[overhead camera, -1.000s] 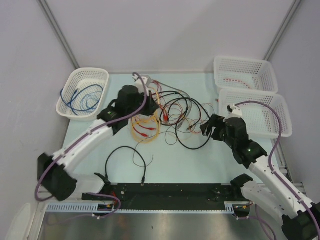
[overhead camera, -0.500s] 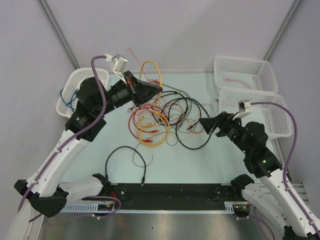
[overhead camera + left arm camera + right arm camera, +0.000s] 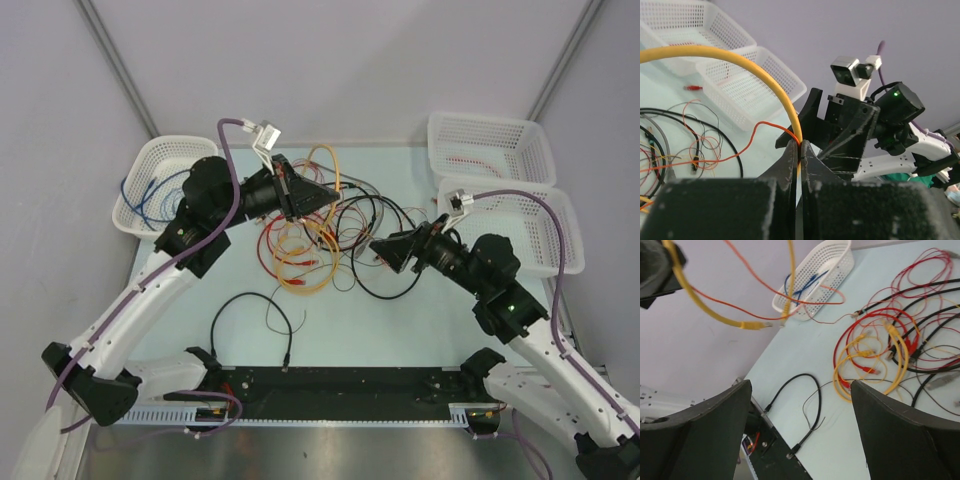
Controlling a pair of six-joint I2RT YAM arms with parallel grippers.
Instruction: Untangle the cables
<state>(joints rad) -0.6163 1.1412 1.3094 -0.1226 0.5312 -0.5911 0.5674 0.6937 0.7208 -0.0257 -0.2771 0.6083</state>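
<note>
Not very far in, I'd say. The left hand [image 3: 799, 152] was clamped shut on the yellow cable [image 3: 735, 60] and held a loop of it up off the desk [image 3: 400, 330]. A thin orange wire [image 3: 767, 123] was hung up right at the pinch, so that one wasn't free yet. The right hand [image 3: 388, 250] was wide open with nothing in it, just beside the right edge of the main tangle [image 3: 335, 230], a heap of red, yellow and black loops piled over each other mid-desk. On the done side, a blue cable [image 3: 160, 195] sat in the left basket [image 3: 180, 140], a small red bit [image 3: 470, 160] was in the far right basket [image 3: 440, 150], and one black cable [image 3: 240, 297] lay by itself near the front edge. Most of the sorting looked left to do.
</note>
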